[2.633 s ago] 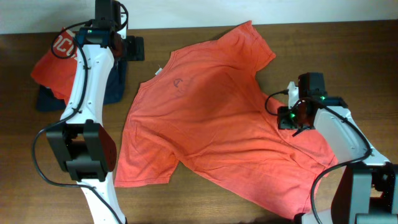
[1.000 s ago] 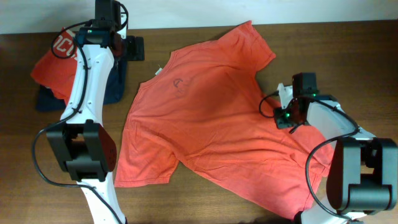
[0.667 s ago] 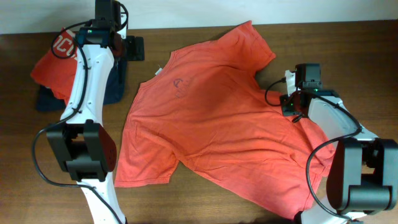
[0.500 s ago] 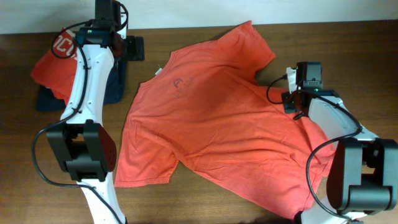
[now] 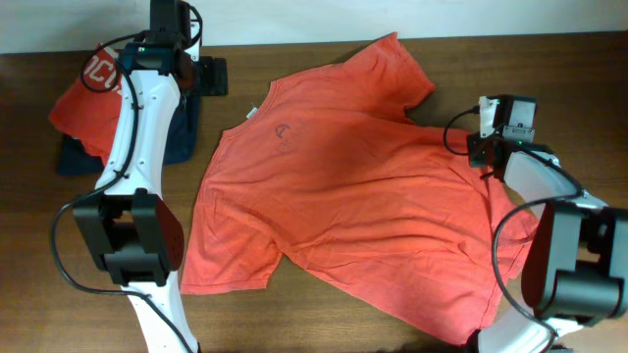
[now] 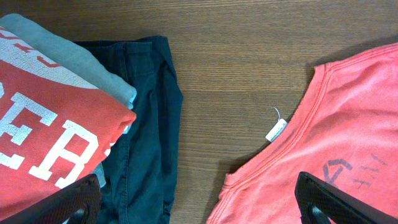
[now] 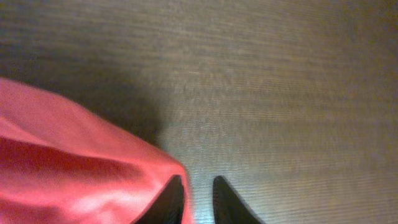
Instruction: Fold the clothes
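Found the right gripper [image 7: 199, 202] close above the wooden table [image 7: 280, 93], jaws parted by a mere slit, showing bare wood in the gap and clamping nothing. Saw a bunched fold of the coral-red T-shirt [image 5: 343, 186] touching the outer side of one fingertip [image 7: 173, 198]. Placed that gripper, from overhead, at the shirt's side edge, just beside the far sleeve. Found the left gripper [image 6: 198, 186] spread wide and empty, hanging above bare wood between the shirt's collar, with its white tag [image 6: 276, 129], and a stack at the far left. Noted the T-shirt lying spread and wrinkled across the middle of the table, collar toward the left arm, a faint dark mark below the neckline. Noted in the stack a folded red garment [image 6: 43, 143] with white block letters, resting on a dark navy garment [image 6: 146, 124].
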Controlling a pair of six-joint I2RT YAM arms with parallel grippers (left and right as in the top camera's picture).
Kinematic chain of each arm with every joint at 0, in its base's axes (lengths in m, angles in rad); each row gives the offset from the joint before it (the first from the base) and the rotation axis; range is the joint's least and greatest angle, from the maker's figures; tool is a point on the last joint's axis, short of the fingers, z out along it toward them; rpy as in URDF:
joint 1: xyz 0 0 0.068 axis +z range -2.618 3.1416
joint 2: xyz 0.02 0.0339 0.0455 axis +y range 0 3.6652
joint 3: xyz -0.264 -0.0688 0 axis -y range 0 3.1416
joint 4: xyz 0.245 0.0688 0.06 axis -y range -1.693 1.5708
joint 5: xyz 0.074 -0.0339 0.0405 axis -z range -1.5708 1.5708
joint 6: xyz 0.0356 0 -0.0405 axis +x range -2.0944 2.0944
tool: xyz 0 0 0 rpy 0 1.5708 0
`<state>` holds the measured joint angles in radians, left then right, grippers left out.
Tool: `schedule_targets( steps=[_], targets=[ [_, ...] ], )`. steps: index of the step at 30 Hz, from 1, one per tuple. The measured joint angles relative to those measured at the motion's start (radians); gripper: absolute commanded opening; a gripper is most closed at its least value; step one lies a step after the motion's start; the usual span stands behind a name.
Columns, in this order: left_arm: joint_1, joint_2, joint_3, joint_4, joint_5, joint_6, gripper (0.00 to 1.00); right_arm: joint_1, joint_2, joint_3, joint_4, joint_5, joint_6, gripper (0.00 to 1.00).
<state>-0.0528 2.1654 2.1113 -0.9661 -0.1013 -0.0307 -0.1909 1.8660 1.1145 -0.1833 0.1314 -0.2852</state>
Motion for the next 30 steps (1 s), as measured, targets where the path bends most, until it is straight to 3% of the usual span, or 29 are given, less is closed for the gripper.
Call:
schedule_targets(
  steps=[6, 9, 12, 19, 24, 28, 30],
  targets=[
    [0.000, 0.000, 0.000, 0.000, 0.000, 0.000, 0.99, -0.019, 0.082, 0.000, 0.153, -0.016, -0.008, 0.30],
    [0.000, 0.000, 0.000, 0.000, 0.000, 0.000, 0.99, -0.036, 0.082, 0.010, 0.148, 0.011, -0.003, 0.31],
    [0.000, 0.000, 0.000, 0.000, 0.000, 0.000, 0.99, -0.047, 0.053, 0.054, -0.001, 0.045, -0.002, 0.45],
    [0.000, 0.000, 0.000, 0.000, 0.000, 0.000, 0.99, -0.060, -0.177, 0.200, -0.512, 0.066, 0.167, 0.51],
    [0.000, 0.000, 0.000, 0.000, 0.000, 0.000, 0.99, -0.101, -0.259, 0.226, -0.783, 0.011, 0.350, 0.51],
    [0.000, 0.000, 0.000, 0.000, 0.000, 0.000, 0.99, -0.110, -0.255, 0.174, -0.865, -0.019, 0.440, 0.50],
    [0.000, 0.000, 0.000, 0.000, 0.000, 0.000, 0.99, -0.109, -0.255, 0.121, -0.863, -0.028, 0.471, 0.40]
  ],
)
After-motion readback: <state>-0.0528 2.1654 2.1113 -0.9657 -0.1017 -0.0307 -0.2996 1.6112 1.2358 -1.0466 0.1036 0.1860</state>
